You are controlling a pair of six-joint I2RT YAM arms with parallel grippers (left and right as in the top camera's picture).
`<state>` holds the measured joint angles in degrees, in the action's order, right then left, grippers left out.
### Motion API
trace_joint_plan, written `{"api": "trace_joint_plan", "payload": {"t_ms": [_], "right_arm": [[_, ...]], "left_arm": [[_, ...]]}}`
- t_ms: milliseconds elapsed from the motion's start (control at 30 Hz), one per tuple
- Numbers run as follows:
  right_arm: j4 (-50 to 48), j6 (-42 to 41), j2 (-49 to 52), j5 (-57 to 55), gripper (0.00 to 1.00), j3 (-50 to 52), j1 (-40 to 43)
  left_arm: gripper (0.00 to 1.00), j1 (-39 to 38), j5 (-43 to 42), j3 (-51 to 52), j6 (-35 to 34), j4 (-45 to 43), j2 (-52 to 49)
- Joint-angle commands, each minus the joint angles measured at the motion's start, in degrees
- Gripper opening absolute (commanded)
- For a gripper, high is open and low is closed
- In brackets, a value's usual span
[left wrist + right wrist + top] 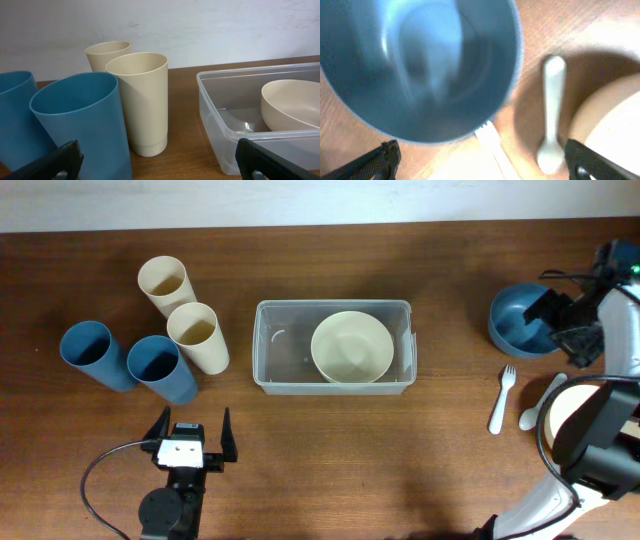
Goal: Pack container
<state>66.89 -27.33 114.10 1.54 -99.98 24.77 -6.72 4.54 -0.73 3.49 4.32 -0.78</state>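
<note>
Clear container [262,352], cream bowl [351,347], blue bowl [512,315], white fork [503,400] (blue cups [95,352], cream cups [196,332])

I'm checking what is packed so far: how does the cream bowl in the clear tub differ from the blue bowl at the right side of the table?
Colour: the cream bowl is pale cream, the blue bowl dark blue. Place: the cream bowl sits inside the container, toward its right end; the blue bowl stands on the bare table, outside it. Both are round and upright.
</note>
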Motion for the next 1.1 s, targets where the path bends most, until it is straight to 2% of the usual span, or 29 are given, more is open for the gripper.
{"api": "trace_joint_plan", "payload": {"t_ms": [0, 200, 367, 700, 833, 933, 1067], "right_arm": [[3.98, -3.17, -1.81, -1.14, 0.99, -1.18, 3.52], [11.02, -4.68, -1.79, -0.72, 0.99, -1.16, 9.77], [11.98, -4.48, -1.79, -1.07, 0.99, 0.92, 12.63], [-1.79, -4.46, -1.79, -0.15, 0.99, 16.11, 13.03], [-5.27, -4.46, -1.79, 1.07, 1.0, 19.17, 13.03], [-6.4, -4.0, -1.79, 1.05, 0.89, 19.58, 13.0], [-6.86, -3.96, -1.79, 1.03, 0.56, 19.58, 13.03]], "left_arm": [[1.0, 0.24, 0.24, 0.22, 0.7, 0.04, 0.48], [1.0, 0.24, 0.24, 0.22, 0.7, 0.04, 0.48], [0.99, 0.24, 0.24, 0.22, 0.7, 0.04, 0.48], [1.0, 0.24, 0.24, 0.22, 0.7, 0.04, 0.48], [0.99, 0.24, 0.24, 0.22, 0.7, 0.04, 0.48], [1.0, 0.24, 0.24, 0.22, 0.7, 0.04, 0.48], [1.0, 0.24, 0.24, 0.22, 0.7, 0.04, 0.48]]}}
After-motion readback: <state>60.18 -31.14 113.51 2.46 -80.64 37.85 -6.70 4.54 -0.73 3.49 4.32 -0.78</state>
